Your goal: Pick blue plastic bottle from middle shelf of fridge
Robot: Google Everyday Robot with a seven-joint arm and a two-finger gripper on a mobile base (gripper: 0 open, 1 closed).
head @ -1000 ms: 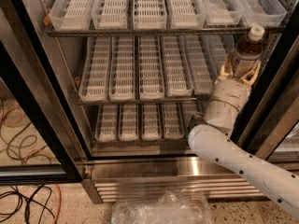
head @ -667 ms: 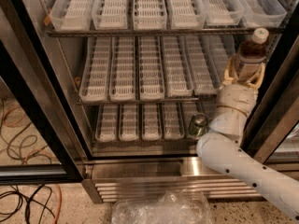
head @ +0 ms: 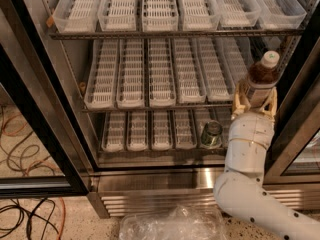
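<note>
one high close view, angled down into open fridge [head: 160,180], tool [head: 256,95] at right

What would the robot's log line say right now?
phase: pick | gripper: shut on blue plastic bottle, upright, right front of middle shelf | can: on bottom shelf

On my feed: green-silver can [head: 212,134] upright on bottom rack [head: 145,130], down-left of gripper [head: 256,95]. Crumpled clear plastic bag [head: 172,224] on floor [head: 82,224], bottom centre. Black and orange cables [head: 20,216] tangled far left.
</note>
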